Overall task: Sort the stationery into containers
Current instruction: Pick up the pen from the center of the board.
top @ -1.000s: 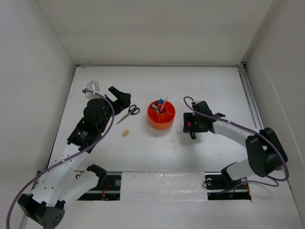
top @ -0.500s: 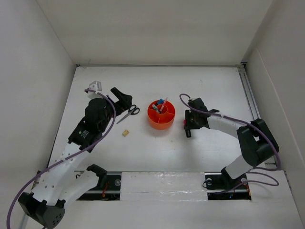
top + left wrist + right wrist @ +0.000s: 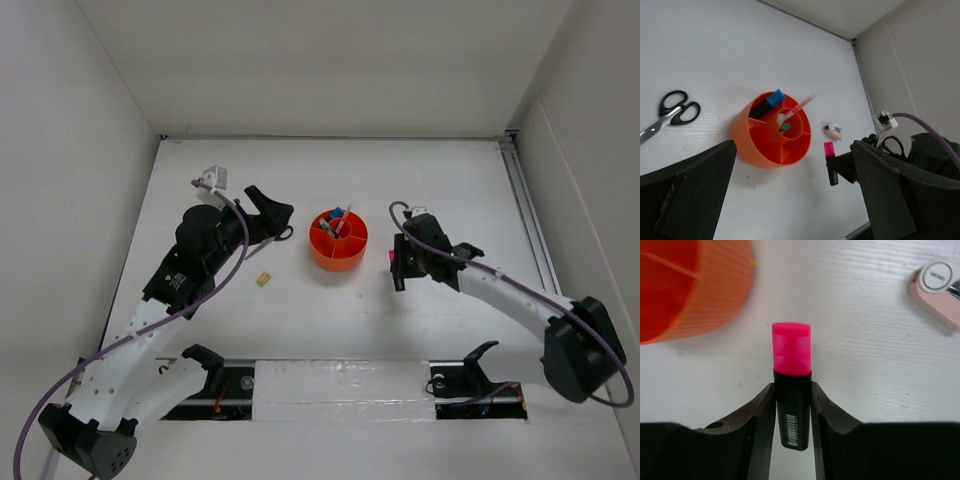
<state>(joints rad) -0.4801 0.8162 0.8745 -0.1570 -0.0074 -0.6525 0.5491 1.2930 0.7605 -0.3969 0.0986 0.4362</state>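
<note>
Right gripper (image 3: 792, 390) has the pink-capped highlighter (image 3: 791, 347). Both fingers pinch its black barrel and the cap points out past the tips. It is right of centre over the worktop (image 3: 450, 180), just beside the orange organizer (image 3: 338, 242) but not touching its wall. The barrel is clear of the surface.

The organizer stands about mid-worktop. A blue-capped highlighter (image 3: 771, 100) leans in one outer compartment, and a pink pen (image 3: 801, 106) sticks up near the central cup, tilted toward the right edge.

The pinkish sharpener (image 3: 935, 290) lies flat close to the highlighter cap, on the side toward the far edge, apart from everything else.

Over on the left, the left gripper (image 3: 272, 208) hangs with its fingers (image 3: 685, 200) spread wide and nothing between them. It is left of the organizer, over the scissors (image 3: 667, 116). They lie flat with the black handles toward the organizer and the blades toward the left edge.

The tan eraser (image 3: 264, 280) lies alone, left of centre and nearer the near edge than the scissors.
</note>
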